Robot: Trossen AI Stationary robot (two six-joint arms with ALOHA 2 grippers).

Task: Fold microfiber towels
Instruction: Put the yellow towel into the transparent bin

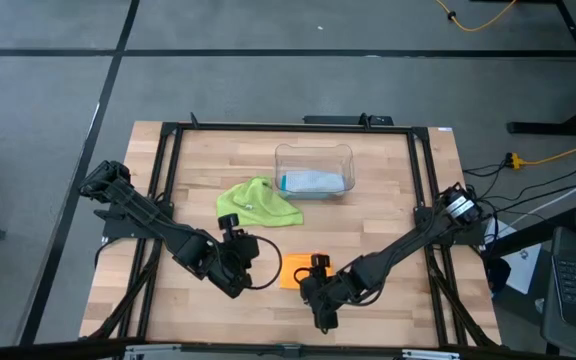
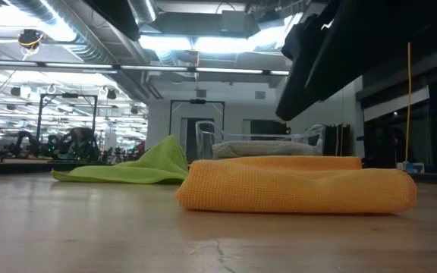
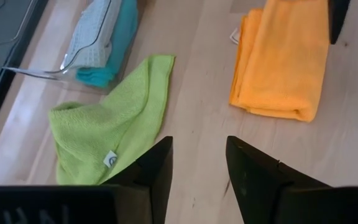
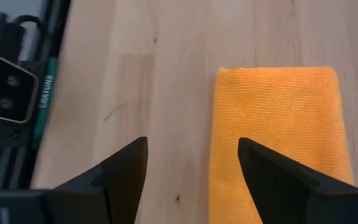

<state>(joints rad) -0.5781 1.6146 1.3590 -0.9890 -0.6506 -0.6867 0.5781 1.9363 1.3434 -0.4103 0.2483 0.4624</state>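
The orange towel lies folded flat on the wooden table near its front edge. Farther back, the lime green towel lies crumpled and unfolded. My left gripper hovers open to the left of the orange towel, between the two cloths. My right gripper hovers open over the orange towel's edge, with nothing between its fingers. In the low view the orange towel lies alone, with no finger on it.
A clear plastic bin stands behind the green towel, with teal and pale cloths inside. A black frame runs round the table. A small camera sits at the near edge. Bare wood lies left of the orange towel.
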